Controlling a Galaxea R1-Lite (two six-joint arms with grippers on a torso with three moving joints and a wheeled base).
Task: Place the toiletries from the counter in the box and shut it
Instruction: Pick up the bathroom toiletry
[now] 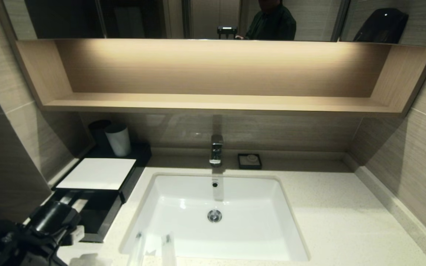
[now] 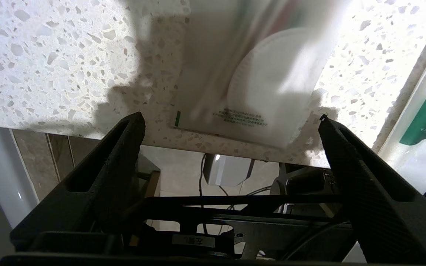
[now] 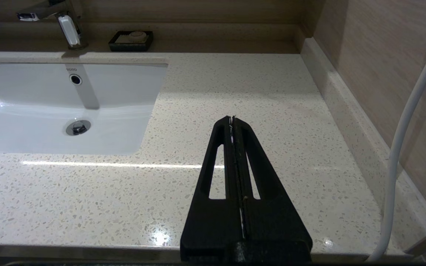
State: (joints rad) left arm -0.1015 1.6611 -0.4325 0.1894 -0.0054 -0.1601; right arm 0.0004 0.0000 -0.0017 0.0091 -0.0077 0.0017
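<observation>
Toiletries lie at the bottom edge of the head view, lower left of centre: you see two long narrow clear packets (image 1: pixel 138 248) (image 1: pixel 168 246) straddling the near rim of the white basin (image 1: pixel 257 221), and a crumpled clear wrap (image 1: pixel 87 259) on the counter (image 1: pixel 346 221) in the lower left corner. In the left wrist view, a square packet (image 2: pixel 250 74) with a white round item inside rests flat on the speckled stone, upper centre of the frame, beside a pale packet with a green label (image 2: pixel 425 133) at the right edge.

Your left gripper (image 2: pixel 231 120) hangs over the counter's front edge with its two black fingers spread wide and holding nothing; the square packet sits just beyond the fingertips (contact cannot be told). In the head view that arm fills the lower left corner.

The box (image 1: pixel 98 173), black with a flat white top panel, stands at the left of the head view, its front drawer (image 1: pixel 94 214) pulled out toward you. A white cup (image 1: pixel 118 139) stands behind it, a faucet (image 1: pixel 216 149) and a small black dish (image 1: pixel 249 161) at centre.

Your right gripper (image 3: pixel 232 120) is parked above the bare counter right of the basin, fingers pressed together and empty.
</observation>
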